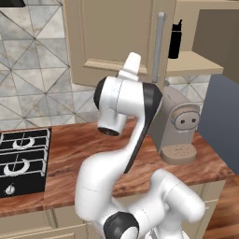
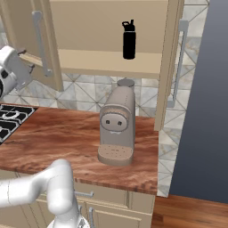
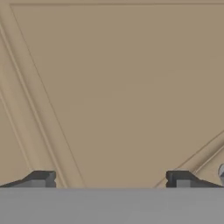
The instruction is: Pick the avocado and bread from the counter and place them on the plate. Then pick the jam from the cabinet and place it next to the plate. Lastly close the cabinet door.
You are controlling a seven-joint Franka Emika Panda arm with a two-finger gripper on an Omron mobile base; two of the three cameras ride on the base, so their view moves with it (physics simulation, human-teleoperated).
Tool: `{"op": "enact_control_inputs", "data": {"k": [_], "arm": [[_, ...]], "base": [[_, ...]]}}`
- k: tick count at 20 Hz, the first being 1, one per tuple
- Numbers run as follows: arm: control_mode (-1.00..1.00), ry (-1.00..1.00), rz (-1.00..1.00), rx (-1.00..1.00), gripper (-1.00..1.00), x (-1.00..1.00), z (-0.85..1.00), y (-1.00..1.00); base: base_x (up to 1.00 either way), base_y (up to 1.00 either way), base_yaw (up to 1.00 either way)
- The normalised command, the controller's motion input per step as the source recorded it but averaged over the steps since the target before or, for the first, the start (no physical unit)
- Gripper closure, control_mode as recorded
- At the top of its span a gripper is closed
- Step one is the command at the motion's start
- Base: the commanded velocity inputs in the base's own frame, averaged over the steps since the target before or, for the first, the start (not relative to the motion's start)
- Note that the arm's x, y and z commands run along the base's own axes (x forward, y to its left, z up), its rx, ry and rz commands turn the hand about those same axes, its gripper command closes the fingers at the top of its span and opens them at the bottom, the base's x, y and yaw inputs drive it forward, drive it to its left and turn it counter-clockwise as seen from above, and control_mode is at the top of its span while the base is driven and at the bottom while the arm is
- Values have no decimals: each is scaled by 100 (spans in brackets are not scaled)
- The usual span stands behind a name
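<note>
Facing an open wall cabinet above the counter.

Long wood-grain counter (image 2: 67,133) running left to right, beige cabinet door (image 1: 112,37) swung open above it, coffee machine (image 2: 116,129) at the right end, black bottle (image 2: 128,39) upright on the cabinet shelf; gripper (image 3: 111,179) close to a door panel, jaws wide, holding nothing.

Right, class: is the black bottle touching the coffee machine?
Apart. The right base view shows the black bottle standing on the cabinet shelf, well above the coffee machine.
</note>
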Motion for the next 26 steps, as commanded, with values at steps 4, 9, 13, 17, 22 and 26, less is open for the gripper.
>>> {"op": "enact_control_inputs", "data": {"k": [4,9,13,17,22,26], "arm": [[-100,30,0,11,-100,41,48,-31],[-100,37,0,10,-100,59,47,-30],[-100,32,0,10,-100,50,27,-22],[-100,31,0,10,-100,56,14,-8],[-100,27,0,7,-100,41,11,0],[-100,24,0,5,-100,22,2,0]], "base": [[0,0,0],[0,0,0],[0,0,0],[0,0,0],[0,0,0],[0,0,0]]}}
